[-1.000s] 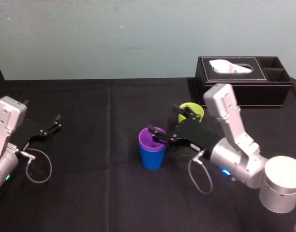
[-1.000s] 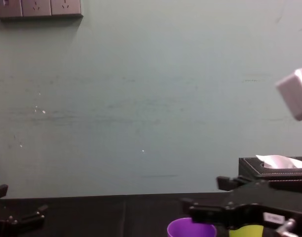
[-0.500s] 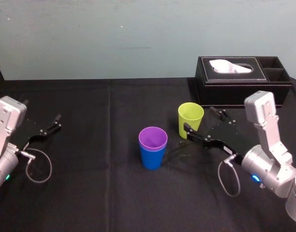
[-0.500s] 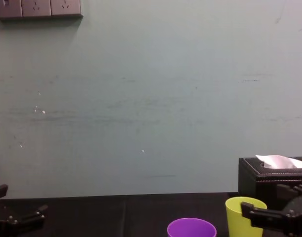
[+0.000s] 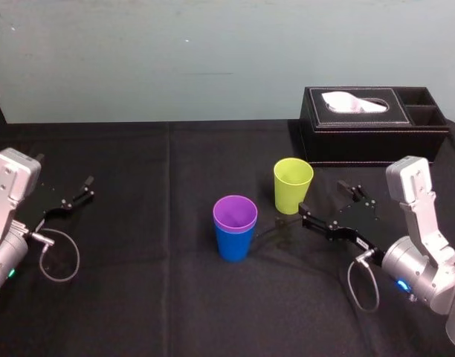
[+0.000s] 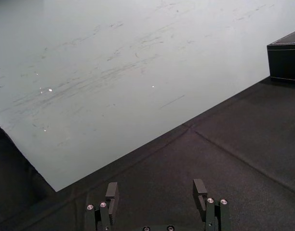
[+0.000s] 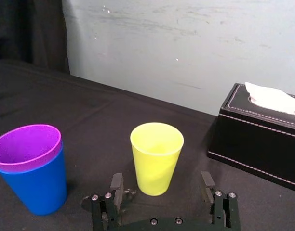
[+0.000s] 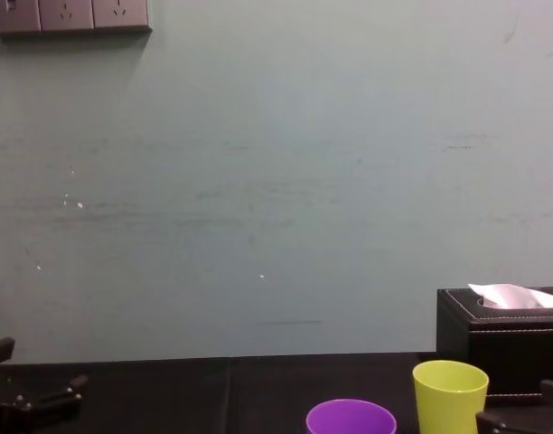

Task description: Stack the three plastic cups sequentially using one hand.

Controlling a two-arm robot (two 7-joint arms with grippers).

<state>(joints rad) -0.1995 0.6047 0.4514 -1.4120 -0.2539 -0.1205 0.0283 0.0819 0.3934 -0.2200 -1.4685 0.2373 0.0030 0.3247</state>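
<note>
Poises released right tool [image 5: 322, 195] just beside upright yellow-green plastic cup [image 5: 293, 184], purple plastic cup [image 5: 235, 212] already nested in blue plastic cup [image 5: 234, 244], left tool [image 6: 155, 185] idle and spread; next likely needs clasping, lifting onto stack.

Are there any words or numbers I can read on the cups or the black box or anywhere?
No text can be read anywhere.
Blue cup, purple cup, yellow-green cup: plain, no print.
Tissue box: no lettering shows.
Wall sockets: no readable marks.
Right hand, open near the yellow-green cup, and left hand, open at the table's left: no readable label.
</note>
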